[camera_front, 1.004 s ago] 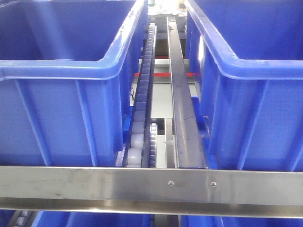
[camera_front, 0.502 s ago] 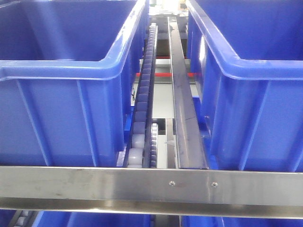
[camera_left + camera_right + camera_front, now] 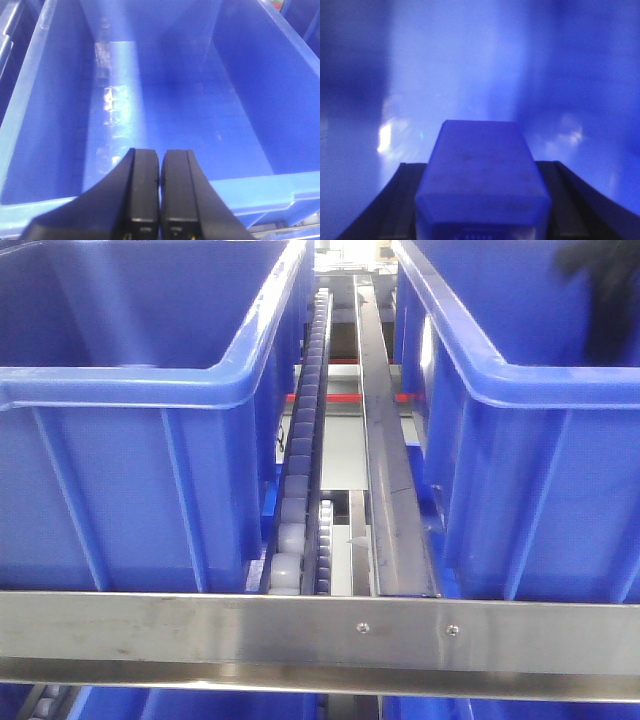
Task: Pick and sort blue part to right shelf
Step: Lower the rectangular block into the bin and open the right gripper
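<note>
Taking the roller track point(image 3: 303, 430) that runs up the middle of the front view as the landmark: to its left stands the left bin point(image 3: 140, 390), and the left wrist view looks down into a blue bin, likely the same one, whose floor shows nothing in it. The left tool point(image 3: 160, 200) hangs over that bin's near rim with its two black fingers point(image 3: 144, 192) pressed together on nothing

Just right of the track lies a grey steel rail point(image 3: 385, 470), and right of that the right bin point(image 3: 520, 390). At the far upper corner of this bin a dark blurred shape point(image 3: 600, 270) shows, probably the right arm, though it is too soft to be sure

The right tool point(image 3: 482, 200) is clamped on the blue part point(image 3: 482, 170), a blocky blue piece held between the dark fingers point(image 3: 400, 200) with blurred blue walls all round it. My judgement: the pick is done and the part is over or inside the right bin, so what is left is lowering, release and withdrawal

Only the right wrist view shows the part at all; the front view gives the layout of bins and track, plus the steel crossbar point(image 3: 320, 635) nearest the camera, but hides both tools' fingers
</note>
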You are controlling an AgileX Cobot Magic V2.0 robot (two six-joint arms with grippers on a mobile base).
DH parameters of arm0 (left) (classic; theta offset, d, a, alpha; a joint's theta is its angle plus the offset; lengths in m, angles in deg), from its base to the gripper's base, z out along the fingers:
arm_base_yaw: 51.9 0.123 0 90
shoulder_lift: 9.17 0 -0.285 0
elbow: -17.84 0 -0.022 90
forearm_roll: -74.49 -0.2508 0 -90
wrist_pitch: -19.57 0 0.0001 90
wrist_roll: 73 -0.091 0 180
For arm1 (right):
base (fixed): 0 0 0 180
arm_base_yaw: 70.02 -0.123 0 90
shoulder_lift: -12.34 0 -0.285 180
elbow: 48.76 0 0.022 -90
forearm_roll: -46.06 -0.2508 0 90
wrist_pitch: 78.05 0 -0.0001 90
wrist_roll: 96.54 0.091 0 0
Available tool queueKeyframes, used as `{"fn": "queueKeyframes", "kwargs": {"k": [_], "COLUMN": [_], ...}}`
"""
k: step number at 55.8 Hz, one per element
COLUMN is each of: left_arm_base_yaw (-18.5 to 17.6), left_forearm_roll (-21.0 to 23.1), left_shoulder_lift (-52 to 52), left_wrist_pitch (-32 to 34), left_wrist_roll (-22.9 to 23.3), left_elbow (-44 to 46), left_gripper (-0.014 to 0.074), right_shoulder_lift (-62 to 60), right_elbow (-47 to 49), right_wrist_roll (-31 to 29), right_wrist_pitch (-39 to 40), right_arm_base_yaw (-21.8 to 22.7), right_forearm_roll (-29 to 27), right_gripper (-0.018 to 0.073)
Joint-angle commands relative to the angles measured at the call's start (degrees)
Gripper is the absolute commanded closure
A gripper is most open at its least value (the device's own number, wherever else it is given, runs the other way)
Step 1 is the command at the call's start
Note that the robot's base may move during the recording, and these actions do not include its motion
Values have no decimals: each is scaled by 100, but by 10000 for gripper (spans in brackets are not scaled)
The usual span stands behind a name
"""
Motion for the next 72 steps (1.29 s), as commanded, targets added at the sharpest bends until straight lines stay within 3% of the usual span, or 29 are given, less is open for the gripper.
{"fn": "queueKeyframes", "kwargs": {"k": [1, 8, 15, 18, 36, 45, 56, 63, 72], "left_arm_base_yaw": [-1, -1, -1, -1, -1, 38, 196, 341, 417], "left_forearm_roll": [39, 39, 39, 39, 39, 39, -290, -302, -302], "left_shoulder_lift": [-6, -6, -6, -6, 6, 121, 549, 935, 1331], "left_wrist_pitch": [387, 237, 144, 144, 144, 149, 150, 219, 217], "left_wrist_roll": [-3, -3, -3, -3, -3, 203, 203, 203, 203], "left_elbow": [173, 173, 173, 173, 173, 120, -163, -346, -522], "left_gripper": [472, 472, 472, 472, 472, 472, 472, 472, 472], "right_shoulder_lift": [48, 130, 55, 28, -735, -1808, -3247, -4114, -5139], "right_elbow": [389, 406, 406, 406, 97, -1075, -2495, -3138, -3735], "right_wrist_roll": [-91, -99, -99, -99, -99, -192, -233, -233, -233], "right_wrist_pitch": [-6, 62, 163, 145, 489, 1445, 2300, 2689, 2878], "right_arm_base_yaw": [38, 38, 38, 38, 38, 38, 38, 38, 38], "right_forearm_roll": [126, 120, 173, 239, 362, 370, 376, 427, 427], "right_gripper": [405, 298, -3, -88, -55, -54, -43, 98, 403]}}
